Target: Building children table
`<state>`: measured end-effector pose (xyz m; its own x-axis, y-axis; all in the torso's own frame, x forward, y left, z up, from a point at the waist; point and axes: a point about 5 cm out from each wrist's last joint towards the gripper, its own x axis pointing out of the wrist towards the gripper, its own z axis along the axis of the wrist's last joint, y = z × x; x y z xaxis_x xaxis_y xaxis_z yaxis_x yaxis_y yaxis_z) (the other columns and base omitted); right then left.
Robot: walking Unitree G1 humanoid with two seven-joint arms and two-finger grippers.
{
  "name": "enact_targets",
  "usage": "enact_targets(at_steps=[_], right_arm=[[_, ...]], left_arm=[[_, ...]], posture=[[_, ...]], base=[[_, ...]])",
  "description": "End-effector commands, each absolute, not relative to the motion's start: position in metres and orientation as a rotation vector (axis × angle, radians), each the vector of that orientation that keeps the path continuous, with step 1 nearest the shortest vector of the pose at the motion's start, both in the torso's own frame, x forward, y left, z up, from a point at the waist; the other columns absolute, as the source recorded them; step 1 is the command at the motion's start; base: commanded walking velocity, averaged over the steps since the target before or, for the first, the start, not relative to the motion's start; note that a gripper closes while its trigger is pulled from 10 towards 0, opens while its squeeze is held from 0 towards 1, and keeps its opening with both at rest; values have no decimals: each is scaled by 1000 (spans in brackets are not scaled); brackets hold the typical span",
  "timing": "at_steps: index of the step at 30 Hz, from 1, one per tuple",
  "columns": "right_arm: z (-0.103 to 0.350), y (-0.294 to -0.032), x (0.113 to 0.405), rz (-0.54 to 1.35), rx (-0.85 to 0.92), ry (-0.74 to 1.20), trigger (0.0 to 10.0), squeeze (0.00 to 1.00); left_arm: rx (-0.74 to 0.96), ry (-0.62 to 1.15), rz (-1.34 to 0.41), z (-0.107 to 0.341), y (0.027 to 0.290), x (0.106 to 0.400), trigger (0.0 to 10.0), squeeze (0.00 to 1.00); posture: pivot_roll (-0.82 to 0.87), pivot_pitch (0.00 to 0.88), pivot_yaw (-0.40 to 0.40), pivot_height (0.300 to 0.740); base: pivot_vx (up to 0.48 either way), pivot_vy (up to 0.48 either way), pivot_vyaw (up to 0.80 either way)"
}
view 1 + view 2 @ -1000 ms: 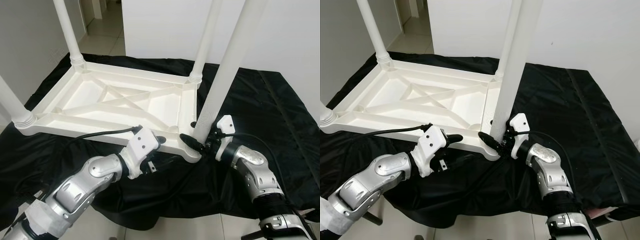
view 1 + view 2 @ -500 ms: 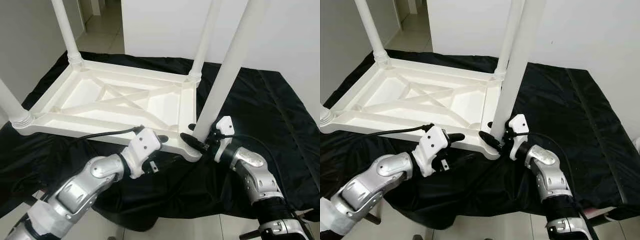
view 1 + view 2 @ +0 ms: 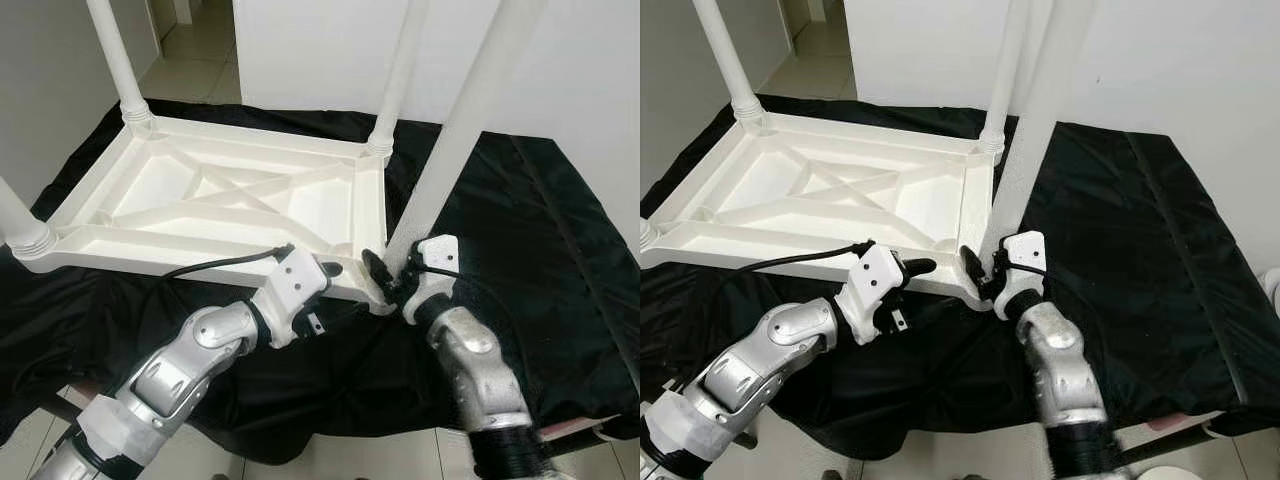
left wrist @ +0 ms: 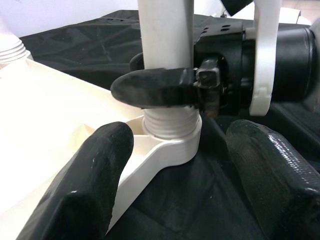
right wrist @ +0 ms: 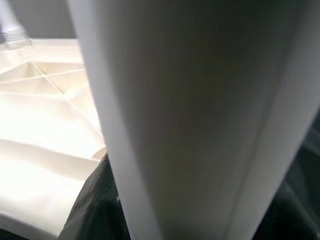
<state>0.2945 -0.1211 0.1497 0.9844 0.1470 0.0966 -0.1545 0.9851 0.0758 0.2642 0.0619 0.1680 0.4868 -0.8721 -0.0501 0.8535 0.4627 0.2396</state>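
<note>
The tabletop (image 3: 200, 200) lies upside down on a black cloth (image 3: 540, 230), filling the upper left of the frame. Three legs already stand in its corners. The fourth leg (image 3: 455, 150), right of centre, sits in the near corner socket (image 4: 172, 137); its threads still show, so it probably needs more turning. The right gripper (image 3: 385, 280) pinches this leg just above the socket. The left gripper (image 4: 175, 195) hovers spread beside that corner, holding nothing.

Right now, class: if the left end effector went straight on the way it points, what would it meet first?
Probably the corner socket of the upturned table, where the right end effector grips the leg; depth is unclear.
</note>
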Motion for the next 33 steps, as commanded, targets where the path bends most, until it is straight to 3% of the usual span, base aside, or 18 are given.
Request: enact_targets(at_steps=[1,5,11,12,25,28,31,32,33], right_arm=[[142,-132,292,16,121,-46,10000,0],[142,-113,284,-24,131,-33,10000,0],[147,-112,284,-32,132,-43,10000,0],[149,-112,284,-19,148,-56,10000,1000],[158,-120,284,106,117,-94,10000,1000],[150,-136,284,281,36,-65,10000,976],[150,-136,284,281,36,-65,10000,976],[149,-140,285,327,9,-66,10000,0],[148,-146,288,381,-28,-68,10000,0]], left_arm=[[265,-89,-1065,168,63,265,10000,0],[270,-99,-1060,168,62,266,10000,0],[270,-111,-1058,168,62,267,10000,0],[275,-118,-1052,169,62,268,10000,0],[288,-121,-1085,168,61,266,10000,0],[296,-126,-1089,167,59,265,10000,0],[296,-126,-1089,167,59,265,10000,0],[295,-125,-1092,166,58,265,10000,0],[291,-122,-1100,166,57,264,10000,0]], posture=[[-33,79,-39,740],[-32,73,-34,740],[-31,73,-32,740],[-30,73,-30,740],[-26,70,-30,740],[-29,69,-27,740],[-29,69,-27,740],[-29,69,-26,740],[-31,71,-24,740]], base=[[0,0,0],[0,0,0],[0,0,0],[0,0,0],[0,0,0],[0,0,0],[0,0,0],[0,0,0],[0,0,0]])
